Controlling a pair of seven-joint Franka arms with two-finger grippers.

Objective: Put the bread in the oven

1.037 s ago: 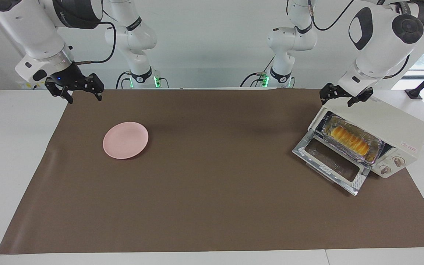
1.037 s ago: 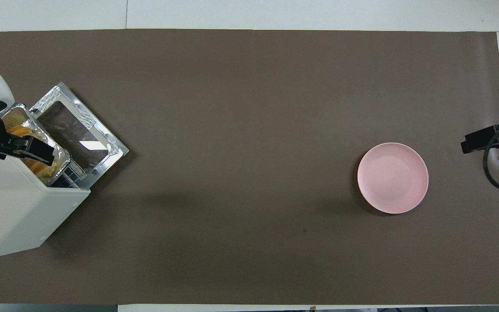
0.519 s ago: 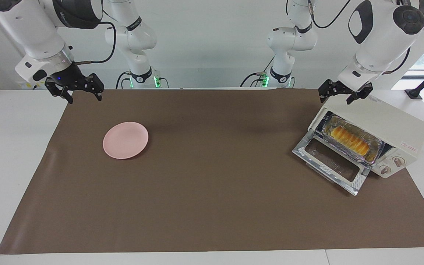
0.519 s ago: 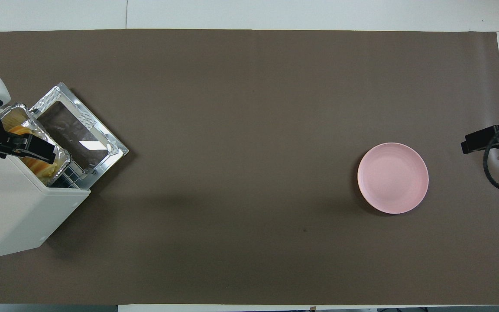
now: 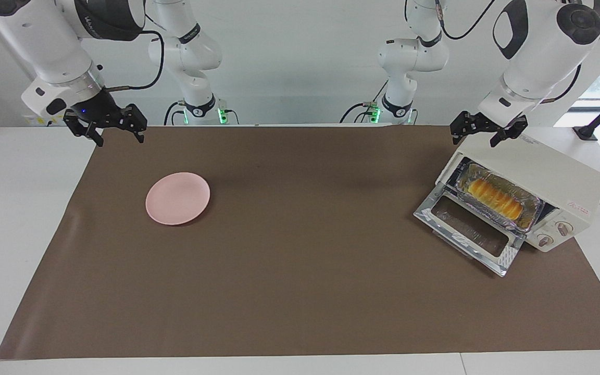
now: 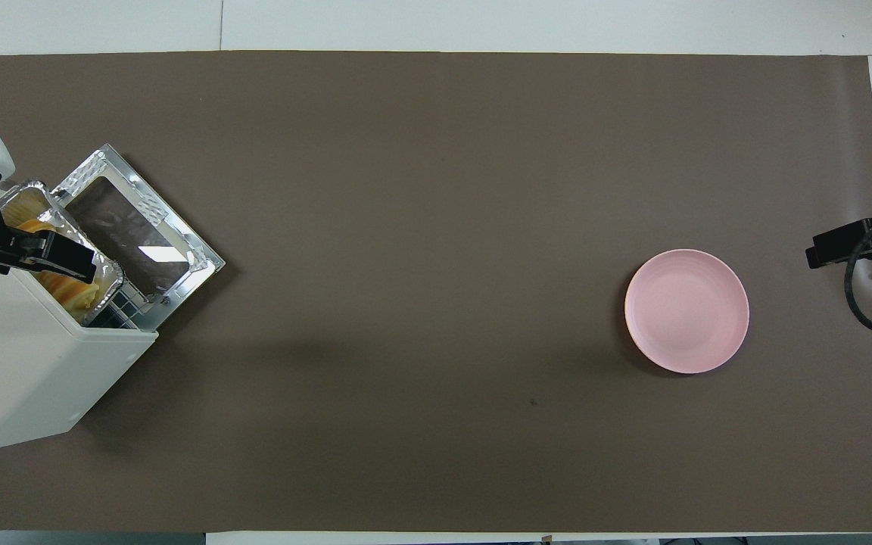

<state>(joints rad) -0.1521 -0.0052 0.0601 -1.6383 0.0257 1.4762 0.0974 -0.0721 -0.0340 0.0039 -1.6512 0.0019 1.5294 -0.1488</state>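
The bread (image 5: pixel 495 197) lies in a silver foil tray on the rack inside the cream-white oven (image 5: pixel 555 174), at the left arm's end of the table. The oven's glass door (image 5: pixel 469 229) is dropped open. My left gripper (image 5: pixel 479 136) is open and empty, in the air over the oven's top edge nearest the robots. In the overhead view it (image 6: pixel 42 256) covers part of the bread (image 6: pixel 65 288) in the oven (image 6: pixel 27 363). My right gripper (image 5: pixel 119 136) is open and empty, and waits over the brown mat's edge at the right arm's end; it also shows in the overhead view (image 6: pixel 833 246).
A round pink plate (image 5: pixel 177 198) lies empty on the brown mat (image 5: pixel 300 271) toward the right arm's end, also seen in the overhead view (image 6: pixel 686 310). The oven's open door juts out onto the mat.
My left gripper has risen a little over the oven's top. The bread, tray, oven door, plate and right arm have not moved.
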